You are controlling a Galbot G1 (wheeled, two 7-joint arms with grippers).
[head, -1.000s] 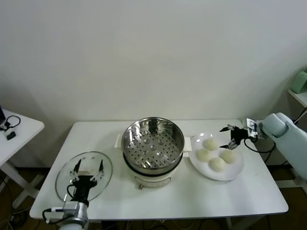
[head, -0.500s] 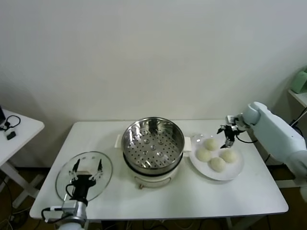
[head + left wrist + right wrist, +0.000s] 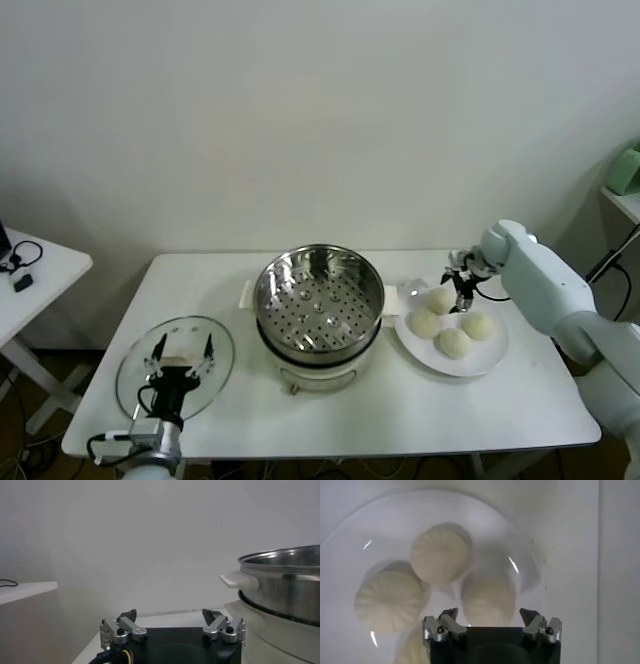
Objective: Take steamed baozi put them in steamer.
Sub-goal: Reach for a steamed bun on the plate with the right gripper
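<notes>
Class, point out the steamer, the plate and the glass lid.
steamer (image 3: 318, 300), head view, perforated floor.
plate (image 3: 487, 359), head view, bare near rim.
glass lid (image 3: 132, 362), head view, bare glass left of the handle.

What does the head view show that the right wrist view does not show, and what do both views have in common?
Only the head view shows the steamer, the glass lid with the open left gripper above it, the table, and all four buns together. Only the right wrist view shows the pleats on the steamed baozi from directly above. Both show the white plate holding the buns, with the open right gripper over them.
</notes>
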